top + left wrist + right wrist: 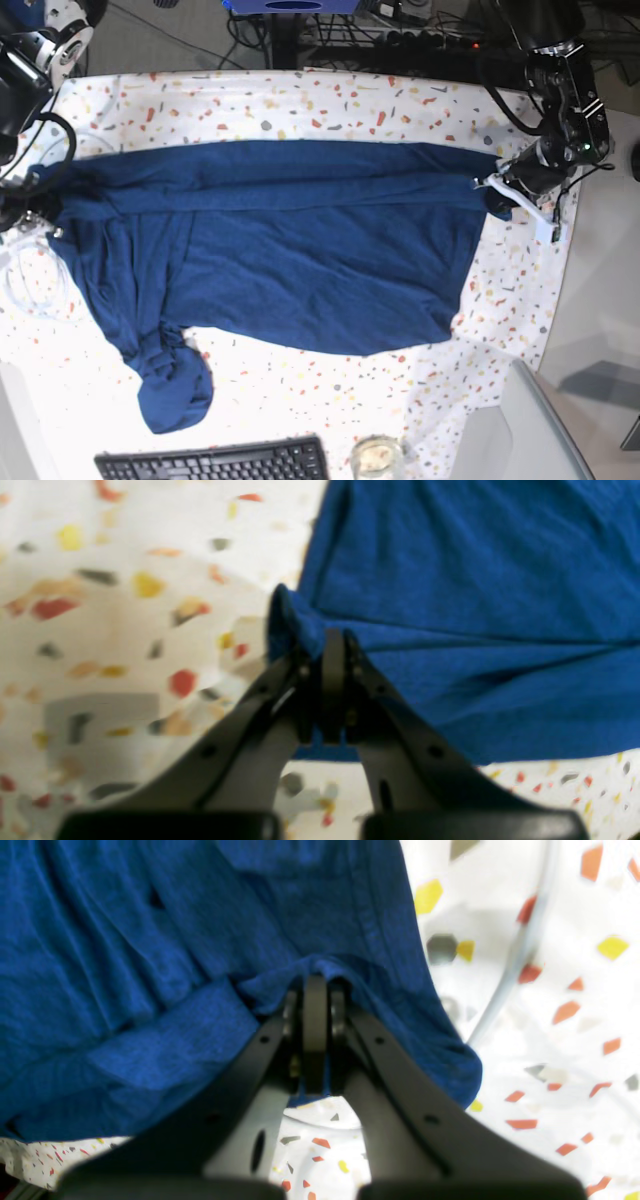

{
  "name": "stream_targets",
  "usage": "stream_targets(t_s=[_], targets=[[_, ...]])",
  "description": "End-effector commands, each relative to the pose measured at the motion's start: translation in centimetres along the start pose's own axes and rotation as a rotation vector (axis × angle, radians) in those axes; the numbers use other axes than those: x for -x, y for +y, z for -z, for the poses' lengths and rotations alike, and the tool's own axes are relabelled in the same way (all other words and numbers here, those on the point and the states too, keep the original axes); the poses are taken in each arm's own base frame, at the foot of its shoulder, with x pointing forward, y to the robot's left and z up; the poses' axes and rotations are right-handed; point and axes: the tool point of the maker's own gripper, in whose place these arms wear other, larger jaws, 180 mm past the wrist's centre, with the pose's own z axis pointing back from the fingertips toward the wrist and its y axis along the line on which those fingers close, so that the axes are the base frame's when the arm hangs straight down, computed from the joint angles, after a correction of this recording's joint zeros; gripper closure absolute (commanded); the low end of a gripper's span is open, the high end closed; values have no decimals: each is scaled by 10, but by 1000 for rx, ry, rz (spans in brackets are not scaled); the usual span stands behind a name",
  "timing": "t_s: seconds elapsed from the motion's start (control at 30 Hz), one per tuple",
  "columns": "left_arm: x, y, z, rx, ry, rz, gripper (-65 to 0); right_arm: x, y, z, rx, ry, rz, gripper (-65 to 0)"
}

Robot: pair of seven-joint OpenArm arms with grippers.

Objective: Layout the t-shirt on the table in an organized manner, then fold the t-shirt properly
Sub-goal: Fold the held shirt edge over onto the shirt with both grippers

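The dark blue t-shirt (300, 260) lies stretched sideways across the speckled table (330, 100), its upper part doubled over in a long band. One sleeve bunches at the front left (175, 390). My left gripper (493, 192) is at the shirt's right end. In the left wrist view it (332, 637) is shut on a pinched corner of the t-shirt (475, 605). My right gripper (42, 205) is at the shirt's left end. In the right wrist view it (315, 982) is shut on a fold of the t-shirt (150, 990), just above the table (550, 1040).
A black keyboard (210, 462) and a small glass jar (375, 458) sit at the table's front edge. A grey panel (500, 430) stands at the front right. Clear tubing (18, 275) coils by the right gripper. Cables and a power strip (400, 35) lie behind the table.
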Motion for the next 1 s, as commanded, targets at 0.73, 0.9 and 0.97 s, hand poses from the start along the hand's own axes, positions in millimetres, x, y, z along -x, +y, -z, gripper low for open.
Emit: stream_targets(t_s=[0.73, 0.9, 0.97], targets=[[-38, -5, -2, 11, -93, 15, -227, -45, -11, -37, 69, -230, 23, -443], [-63, 29, -27, -68, -262, -93, -467, -44, 1, -68, 99, -372, -53, -447], [-69, 36, -47, -103, -321, -107, -479, -36, 6, -78, 109, -414, -77, -447]])
